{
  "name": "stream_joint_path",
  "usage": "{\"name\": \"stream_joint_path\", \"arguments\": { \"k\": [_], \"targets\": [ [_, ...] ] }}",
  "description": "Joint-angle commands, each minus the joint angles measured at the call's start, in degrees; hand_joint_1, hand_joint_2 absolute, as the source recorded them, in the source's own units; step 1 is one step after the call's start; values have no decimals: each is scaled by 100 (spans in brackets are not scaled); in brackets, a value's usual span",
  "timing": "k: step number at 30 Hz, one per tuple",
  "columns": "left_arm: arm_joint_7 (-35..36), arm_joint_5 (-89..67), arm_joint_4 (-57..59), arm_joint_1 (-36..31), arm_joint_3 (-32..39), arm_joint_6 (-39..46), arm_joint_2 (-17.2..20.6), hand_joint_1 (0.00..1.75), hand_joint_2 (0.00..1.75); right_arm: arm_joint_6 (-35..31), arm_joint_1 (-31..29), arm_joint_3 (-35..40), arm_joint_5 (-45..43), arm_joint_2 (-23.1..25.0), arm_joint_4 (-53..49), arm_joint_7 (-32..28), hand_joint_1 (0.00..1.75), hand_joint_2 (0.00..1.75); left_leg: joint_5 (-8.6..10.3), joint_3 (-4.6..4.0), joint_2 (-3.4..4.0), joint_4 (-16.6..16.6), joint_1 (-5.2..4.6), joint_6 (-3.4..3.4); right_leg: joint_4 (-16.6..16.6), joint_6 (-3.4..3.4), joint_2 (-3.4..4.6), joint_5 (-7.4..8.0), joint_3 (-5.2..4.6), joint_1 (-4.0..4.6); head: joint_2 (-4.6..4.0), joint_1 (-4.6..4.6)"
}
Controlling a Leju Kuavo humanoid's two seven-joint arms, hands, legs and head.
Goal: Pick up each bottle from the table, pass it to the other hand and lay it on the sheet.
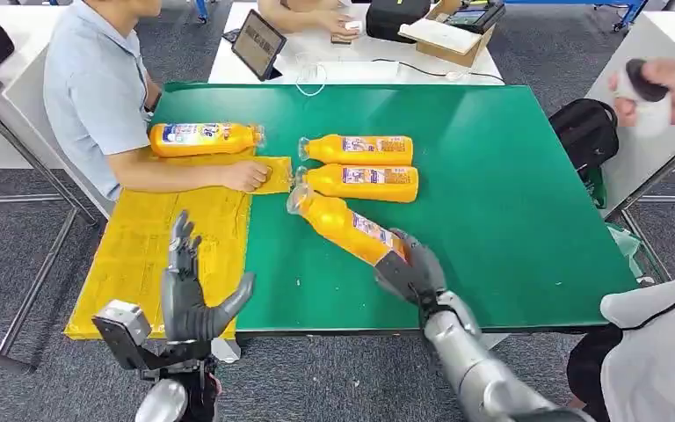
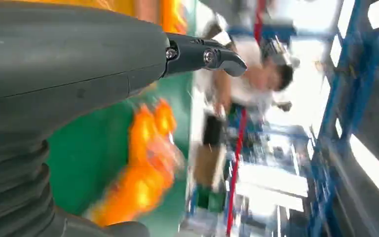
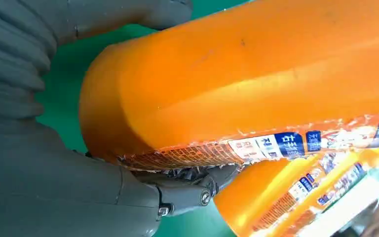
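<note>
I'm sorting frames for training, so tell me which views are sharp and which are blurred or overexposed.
Head view: sharp and evenly lit; the bottle in the right hand and the yellow sheet read clearly. Left wrist view: heavily motion-blurred, the bottles smeared to orange blobs, the bright background washed out. Right wrist view: sharp up close on the gripped bottle, its label legible as print.

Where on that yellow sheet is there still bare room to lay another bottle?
The near half of the yellow sheet, between the person's forearm and the open left robot hand, is bare. Its far end is crowded: one orange plastic bottle lies there beside the arm. The right robot hand grips another orange bottle.
</note>
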Motion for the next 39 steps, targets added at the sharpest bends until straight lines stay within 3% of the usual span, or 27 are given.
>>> {"name": "stream_joint_path", "arguments": {
  "k": [1, 6, 9, 15, 22, 38, 39],
  "targets": [
    [216, 494, 550, 610, 320, -9, -56, 0, 175, -158, 1524, 684, -1845, 512, -2585, 336, 175, 175, -2, 2, -7, -11, 1, -8, -7, -13, -4, -5, 2, 2, 0, 0],
    [539, 436, 883, 618, -243, -579, 492, 0, 175, -328, 2033, 1434, -2335, 394, -3689, 364, 175, 175, 1, -37, -14, -7, -6, -4, -2, -7, -6, -4, -31, -6, 0, 0],
    [607, 417, 882, 591, -561, -1067, 679, 0, 175, -296, 2017, 1861, -2175, 331, -3733, 378, 175, 175, -1, -50, -15, -5, -8, -4, 0, -7, -5, -4, -44, -7, 0, 2],
    [656, 506, 849, 351, -679, -1325, 595, 0, 175, -367, 1899, 2754, -1762, 316, -3426, 312, 175, 175, -4, -54, -15, -3, -3, -10, 2, -15, -4, -6, -52, -1, 0, 0],
    [645, 754, 1085, -183, -565, -1657, 227, 0, 175, -483, 1758, 3941, -1579, 372, -2674, -41, 175, 175, 0, -54, -19, -5, -1, -6, -2, -11, -9, -3, -50, 0, 0, 2],
    [404, 1330, 390, -29, -475, -2024, 255, 0, 175, -424, 1341, 4511, -1755, 596, -1532, -143, 175, 175, 1, -64, -27, -1, -2, -7, 4, -11, -20, -6, -60, -1, 0, 0],
    [412, 1333, 439, -40, -478, -2026, 255, 120, 175, -409, 1327, 4520, -1770, 603, -1488, -140, 173, 175, 0, -58, -31, -1, 2, -9, 1, -13, -23, -8, -51, 2, 0, 2]
  ]
}}
